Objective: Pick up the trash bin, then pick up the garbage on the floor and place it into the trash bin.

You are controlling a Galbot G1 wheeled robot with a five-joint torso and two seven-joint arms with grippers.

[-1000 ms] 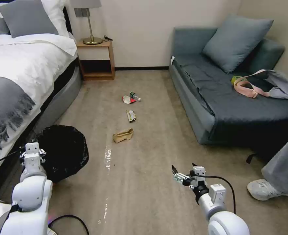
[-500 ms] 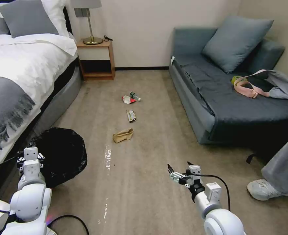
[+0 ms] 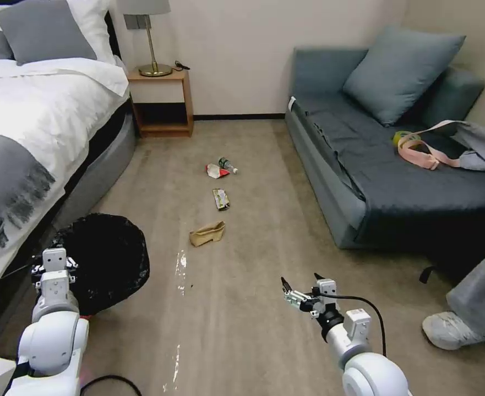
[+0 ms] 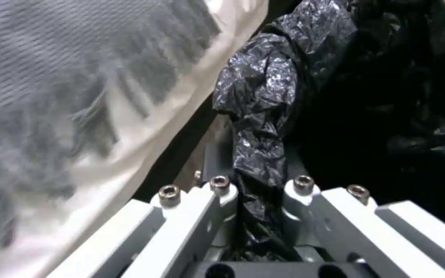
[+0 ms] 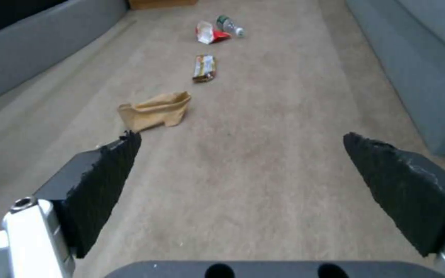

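Observation:
The trash bin [image 3: 103, 262], lined with a crinkly black bag, is beside the bed at the left. My left gripper [image 3: 54, 257] is at its left rim, and in the left wrist view the left gripper [image 4: 260, 185] is shut on the black bag over the trash bin's rim [image 4: 264, 100]. The garbage lies in a row on the carpet: a brown paper bag [image 3: 207, 234] [image 5: 155, 111], a shiny wrapper [image 3: 220, 198] [image 5: 204, 68], a red-and-white pack [image 3: 216, 171] [image 5: 209, 33] and a small bottle [image 3: 227, 164] [image 5: 228, 24]. My right gripper [image 3: 296, 291] [image 5: 243, 185] hangs open above the floor, short of the paper bag.
The bed [image 3: 27, 126] runs along the left, with a nightstand [image 3: 161, 99] at the back. A grey sofa [image 3: 385, 165] with a pillow and a cloth bag fills the right. A person's shoe [image 3: 450, 330] and trouser leg are at the right edge.
The whole picture has shifted slightly, so the camera has moved. My left wrist sits a little lower in view, still on the bin. The right gripper has drifted slightly left.

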